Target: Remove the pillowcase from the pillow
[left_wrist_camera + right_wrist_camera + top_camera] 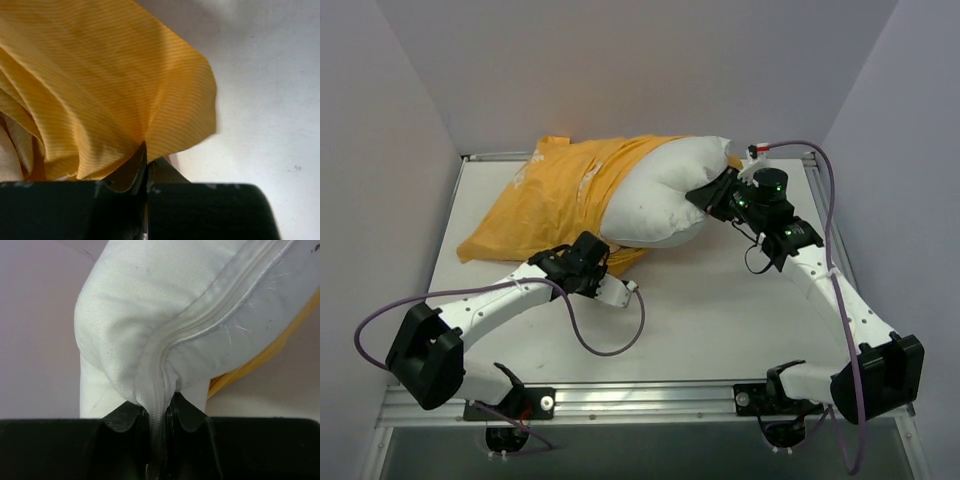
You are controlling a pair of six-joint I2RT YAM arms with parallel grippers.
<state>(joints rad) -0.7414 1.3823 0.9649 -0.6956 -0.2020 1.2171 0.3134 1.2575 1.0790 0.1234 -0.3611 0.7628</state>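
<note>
The white pillow lies at the back middle of the table, its right half bare. The orange-yellow pillowcase covers its left half and bunches toward the left. My left gripper is shut on the pillowcase's near open edge, pinching the fabric between its fingers. My right gripper is shut on the pillow's right end, clamping its zipper seam. A strip of orange cloth shows under the pillow in the right wrist view.
White table with a metal rail along the near edge. Walls close in on the left, back and right. A purple cable runs along the left arm and loops in the air to its gripper.
</note>
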